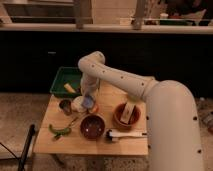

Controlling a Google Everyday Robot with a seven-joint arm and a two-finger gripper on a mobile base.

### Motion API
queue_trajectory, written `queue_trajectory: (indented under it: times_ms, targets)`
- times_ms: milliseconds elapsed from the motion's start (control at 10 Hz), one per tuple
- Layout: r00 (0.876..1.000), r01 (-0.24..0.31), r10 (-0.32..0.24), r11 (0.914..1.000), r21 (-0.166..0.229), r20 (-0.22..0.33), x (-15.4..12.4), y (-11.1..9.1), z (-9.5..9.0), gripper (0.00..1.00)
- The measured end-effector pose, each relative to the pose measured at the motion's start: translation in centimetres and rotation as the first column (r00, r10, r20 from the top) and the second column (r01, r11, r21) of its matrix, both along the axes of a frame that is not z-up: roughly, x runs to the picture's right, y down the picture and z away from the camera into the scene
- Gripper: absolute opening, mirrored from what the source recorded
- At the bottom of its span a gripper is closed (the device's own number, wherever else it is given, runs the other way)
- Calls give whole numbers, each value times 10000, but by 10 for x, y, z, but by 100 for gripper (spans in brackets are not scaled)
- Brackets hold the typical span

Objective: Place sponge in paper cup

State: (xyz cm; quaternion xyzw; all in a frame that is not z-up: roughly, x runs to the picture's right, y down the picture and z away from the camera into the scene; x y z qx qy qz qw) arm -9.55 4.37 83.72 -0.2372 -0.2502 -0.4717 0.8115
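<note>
I see the small light-blue soft sponge block (88,102) at the tip of my claw (89,98), over the rear-left part of the counter (127,145). The short white round paper cup (78,104) stands upright just beside it, on the side toward the counter's left edge.

You'll see the gripper (88,96), off-white like its arm (120,80), just above the white paper cup (77,105), light-blue sponge (89,102) at it. Tray (59,82) green, chunk (69,88) in it yellow. Front bowl (92,126) and right bowl (117,120) reddish-brown. Metal cup (65,106) dark. Table (75,144) tan. Speck (95,108) beside sponge, possibly orange.
</note>
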Motion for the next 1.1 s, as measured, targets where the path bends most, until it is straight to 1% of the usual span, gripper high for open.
queue_trajectory:
  times_ms: [200, 400, 800, 1100]
  targets:
    - [9990, 368, -363, 9991, -203, 267, -7, -1, -2, 1]
    - [9958, 690, -663, 9968, -404, 631, -22, 0, -3, 1]
    - [9895, 1021, -938, 9921, -731, 1100, -36, 5, 1, 1]
    - [9860, 1184, -1060, 9886, -933, 1287, -44, 7, 6, 1]
